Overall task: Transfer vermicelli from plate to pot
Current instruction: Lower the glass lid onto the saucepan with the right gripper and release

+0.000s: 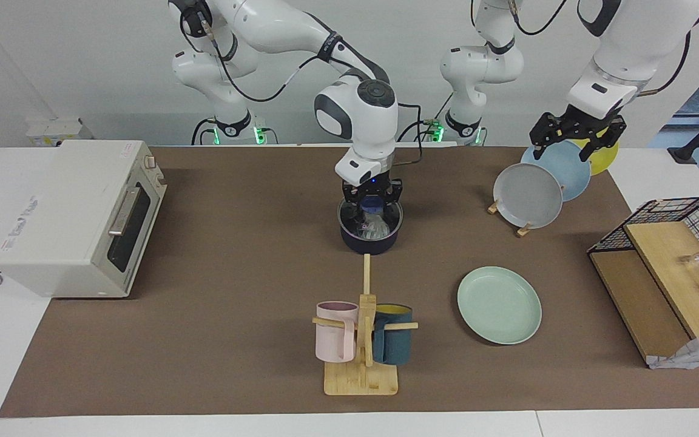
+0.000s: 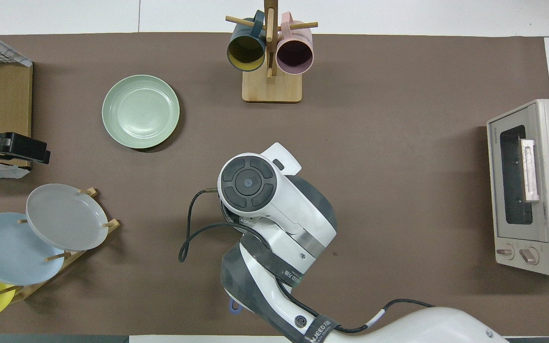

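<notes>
Glass lid sits on pot (image 1: pixel 369 233), gripped by right pincer (image 1: pixel 371 206).

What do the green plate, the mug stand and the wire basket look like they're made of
The green plate looks like matte plastic or melamine: even pastel colour, soft sheen, though glazed ceramic is possible. The mug stand looks like unfinished bamboo or light wood, pale yellow with visible grain. The wire basket looks like black-coated metal wire in a grid.

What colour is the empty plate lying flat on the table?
Pale mint green plate; clearest in the overhead view.
</notes>
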Available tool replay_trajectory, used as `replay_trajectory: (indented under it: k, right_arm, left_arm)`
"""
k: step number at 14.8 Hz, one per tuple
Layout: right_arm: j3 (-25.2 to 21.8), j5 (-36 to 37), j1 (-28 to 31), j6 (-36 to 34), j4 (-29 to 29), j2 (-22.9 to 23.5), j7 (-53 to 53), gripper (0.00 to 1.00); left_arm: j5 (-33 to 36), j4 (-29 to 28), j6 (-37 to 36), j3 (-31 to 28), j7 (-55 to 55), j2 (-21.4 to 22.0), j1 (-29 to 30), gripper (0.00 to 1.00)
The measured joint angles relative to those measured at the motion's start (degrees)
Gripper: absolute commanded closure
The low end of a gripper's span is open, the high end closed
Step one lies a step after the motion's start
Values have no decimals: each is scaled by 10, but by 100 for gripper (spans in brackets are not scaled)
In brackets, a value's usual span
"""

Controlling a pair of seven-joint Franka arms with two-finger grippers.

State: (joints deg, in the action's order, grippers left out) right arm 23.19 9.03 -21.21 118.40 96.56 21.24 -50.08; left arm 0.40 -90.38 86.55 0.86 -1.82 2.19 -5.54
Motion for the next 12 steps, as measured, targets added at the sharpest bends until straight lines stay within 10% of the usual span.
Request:
replay_trajectory:
  k: [2, 6, 12]
  right_arm:
    - [0, 0, -1, 4, 0, 2, 0, 47]
    - [0, 0, -1, 6, 1, 2, 0, 0]
    - [-8, 28, 18, -9, -12, -8, 7, 0]
  left_arm:
    - [-2, 0, 2, -1, 3, 0, 7, 0]
    - [-4, -1, 5, -2, 4, -2, 16, 0]
    - [-4, -1, 5, -1, 5, -2, 16, 0]
